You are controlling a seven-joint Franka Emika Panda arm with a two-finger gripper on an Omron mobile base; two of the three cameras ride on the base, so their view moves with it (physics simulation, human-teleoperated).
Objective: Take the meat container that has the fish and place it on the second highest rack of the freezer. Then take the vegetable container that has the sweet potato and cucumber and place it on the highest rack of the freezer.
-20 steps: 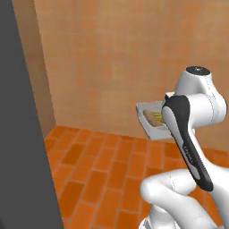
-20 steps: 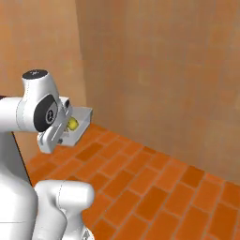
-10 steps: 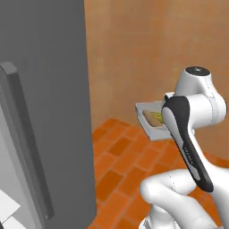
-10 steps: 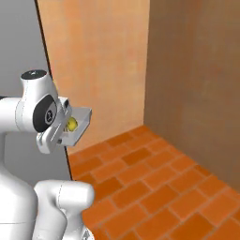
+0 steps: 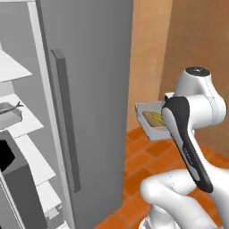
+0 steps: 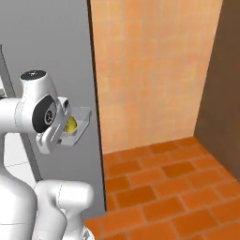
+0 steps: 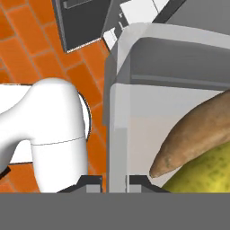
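Left base view: the freezer (image 5: 89, 89) stands open at the left, grey door with its bar handle (image 5: 66, 120) showing its broad face toward the base. The fish (image 5: 9, 107) lies in its tray on a white shelf at the far left edge; whether that is the second highest rack I cannot tell, as the top of the interior is cut off. The vegetable container (image 5: 150, 120) is carried level in front of the arm's wrist, to the right of the door's free edge, well apart from the shelves.

Right base view: the container juts from the wrist toward the grey door face, the yellow-green cucumber (image 6: 70, 125) showing inside.

Hand view: the gripper (image 7: 115, 180) is pinched narrow on the container's near rim, one finger either side of the wall. The sweet potato (image 7: 197, 134) lies beside the cucumber, touching it.

Judgement: the shelves lie leftward, round the door; the highest rack is up and left of the hand, so the carry must clear the door edge first.
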